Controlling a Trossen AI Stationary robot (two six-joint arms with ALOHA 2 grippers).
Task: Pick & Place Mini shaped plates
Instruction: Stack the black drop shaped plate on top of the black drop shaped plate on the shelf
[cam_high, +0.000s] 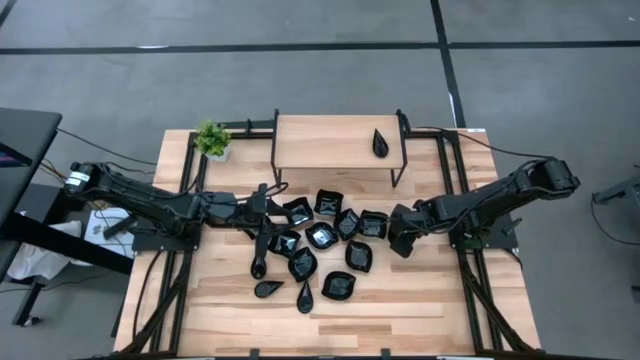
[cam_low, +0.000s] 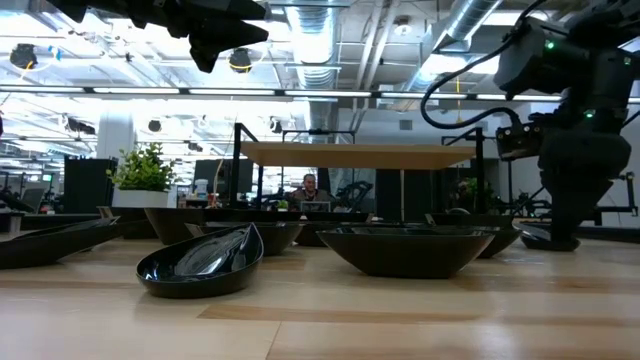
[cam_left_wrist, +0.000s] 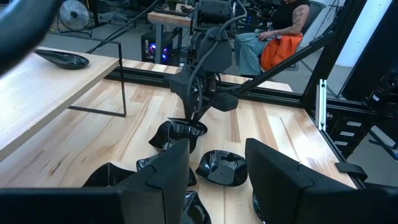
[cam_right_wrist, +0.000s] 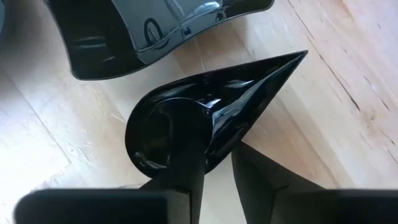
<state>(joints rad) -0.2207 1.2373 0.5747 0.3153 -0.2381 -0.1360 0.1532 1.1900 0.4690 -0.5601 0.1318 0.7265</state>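
- The wooden table (cam_high: 420, 300) carries everything: a raised wooden shelf (cam_high: 330, 140) at its far edge, a small green potted plant (cam_high: 212, 139) by the shelf's left end, and a cluster of glossy black mini plates (cam_high: 322, 237) spread over the middle.
- One teardrop plate (cam_high: 380, 143) already lies on the shelf, toward its right end; the rest are on the table below, so I judge most of the task undone.
- The left arm reaches in from the left, its left gripper (cam_left_wrist: 214, 177) raised above the left side of the cluster, its fingers partly open with nothing between them.
- The right arm comes in from the right, and the right gripper (cam_right_wrist: 217, 163) is down at the right edge of the cluster, beside the outermost plates.
- Its wrist view shows a teardrop-shaped plate (cam_right_wrist: 205, 112) right at the fingertips: one finger (cam_right_wrist: 180, 168) lies over the plate's rounded end, the other finger (cam_right_wrist: 273, 183) sits just outside the rim, so the jaws straddle the wall, partly closed. Whether they already pinch it I cannot tell.
- The plate's long axis runs away from the fingers, its pointed tip aimed outward and its rounded end nearest the jaws.
- A squarer plate (cam_right_wrist: 155, 31) lies just beyond it, close but apart.
- The right arm is clearly nearer this plate; the shelf lies farther back from it.
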